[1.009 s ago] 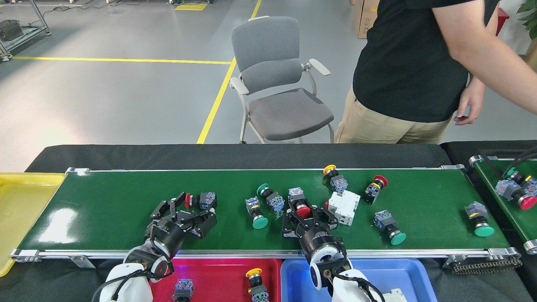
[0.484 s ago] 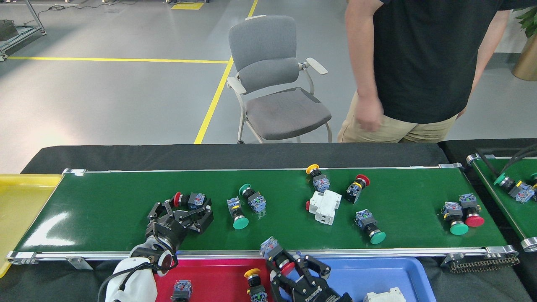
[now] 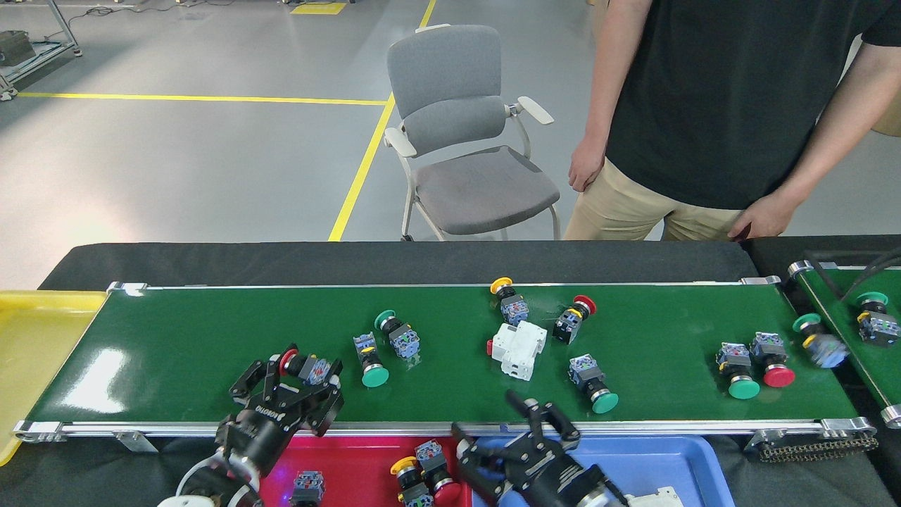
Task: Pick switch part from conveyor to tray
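Observation:
The conveyor point(image 3: 211, 331) is the long dark-green belt across the middle. It carries several switch parts: green-capped ones point(image 3: 369, 360), a yellow-capped one point(image 3: 507, 303), red-capped ones point(image 3: 574, 317) and a white breaker block point(image 3: 517, 343). My left gripper point(image 3: 299, 373) hangs over the belt's near edge at the left. It is shut on a red-capped switch part point(image 3: 307, 367). My right gripper point(image 3: 493, 426) is open and empty at the near rail, above the seam between the red tray point(image 3: 352, 461) and the blue tray point(image 3: 669, 461). In the red tray lies a red-capped switch part point(image 3: 436, 470).
A yellow tray point(image 3: 28, 345) sits past the belt's left end. A smaller second belt point(image 3: 845, 310) with more parts runs at the right. A person point(image 3: 704, 105) stands behind the table beside a grey chair point(image 3: 464, 141). More switch parts point(image 3: 753, 359) lie at the belt's right.
My right gripper carried a red-capped switch part off the belt, let it go into the red tray and now stands open. My left gripper closed on its red-capped part and drew back. Belt parts drifted left.

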{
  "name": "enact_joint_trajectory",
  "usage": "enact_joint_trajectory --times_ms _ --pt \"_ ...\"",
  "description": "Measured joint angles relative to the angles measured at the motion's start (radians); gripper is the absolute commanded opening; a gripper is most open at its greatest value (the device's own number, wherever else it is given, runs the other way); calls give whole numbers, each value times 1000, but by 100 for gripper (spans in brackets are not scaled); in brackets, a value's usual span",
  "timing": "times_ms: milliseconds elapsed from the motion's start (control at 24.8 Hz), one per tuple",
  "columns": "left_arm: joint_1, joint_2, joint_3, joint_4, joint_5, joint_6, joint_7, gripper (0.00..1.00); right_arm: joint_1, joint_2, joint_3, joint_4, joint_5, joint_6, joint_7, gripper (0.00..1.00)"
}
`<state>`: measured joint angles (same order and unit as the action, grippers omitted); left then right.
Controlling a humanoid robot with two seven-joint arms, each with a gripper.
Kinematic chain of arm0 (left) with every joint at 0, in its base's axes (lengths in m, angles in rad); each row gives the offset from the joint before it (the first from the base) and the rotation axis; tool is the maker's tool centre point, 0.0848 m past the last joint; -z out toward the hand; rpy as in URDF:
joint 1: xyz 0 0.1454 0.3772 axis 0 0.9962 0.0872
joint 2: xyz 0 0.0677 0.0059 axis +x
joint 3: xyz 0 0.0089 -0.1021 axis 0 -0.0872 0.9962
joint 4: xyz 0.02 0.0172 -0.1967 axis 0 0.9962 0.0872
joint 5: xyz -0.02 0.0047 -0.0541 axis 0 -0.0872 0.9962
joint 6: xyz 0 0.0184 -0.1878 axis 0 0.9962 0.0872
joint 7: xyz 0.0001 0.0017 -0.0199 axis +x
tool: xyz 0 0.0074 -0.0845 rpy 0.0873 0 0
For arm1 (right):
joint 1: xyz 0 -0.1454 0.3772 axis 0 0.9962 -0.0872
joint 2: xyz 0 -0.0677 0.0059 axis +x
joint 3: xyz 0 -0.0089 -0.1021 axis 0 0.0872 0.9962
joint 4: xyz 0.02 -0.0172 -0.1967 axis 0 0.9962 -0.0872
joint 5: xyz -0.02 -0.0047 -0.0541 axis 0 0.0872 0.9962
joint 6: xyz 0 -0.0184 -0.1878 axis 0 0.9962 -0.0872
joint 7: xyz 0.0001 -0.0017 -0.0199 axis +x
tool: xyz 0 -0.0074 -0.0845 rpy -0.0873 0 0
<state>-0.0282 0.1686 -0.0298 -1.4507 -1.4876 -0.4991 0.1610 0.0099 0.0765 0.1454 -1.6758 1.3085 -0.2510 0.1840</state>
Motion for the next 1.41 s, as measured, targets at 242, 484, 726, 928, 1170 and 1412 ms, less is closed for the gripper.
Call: enact_joint_trajectory --times_ms 242,484,726,928,1170,1412 --pt "305 17 51 -259 1 -247 4 100 66 -29 -170 -8 0 146 -112 98" --pt "343 -30 102 -273 1 -281 4 100 257 -54 -199 -74 -2 163 -201 98" --pt "328 -151 273 -267 -5 -163 7 100 225 -54 -142 -78 5 148 -208 98" --pt "300 -133 302 -213 -6 -6 3 100 116 -41 34 -38 22 196 -110 97" --pt "147 -133 302 -113 -7 30 -101 100 -50 -24 195 138 75 334 -75 94" --pt "2 -129 295 23 -24 71 -166 100 -189 -4 268 306 56 348 -30 35"
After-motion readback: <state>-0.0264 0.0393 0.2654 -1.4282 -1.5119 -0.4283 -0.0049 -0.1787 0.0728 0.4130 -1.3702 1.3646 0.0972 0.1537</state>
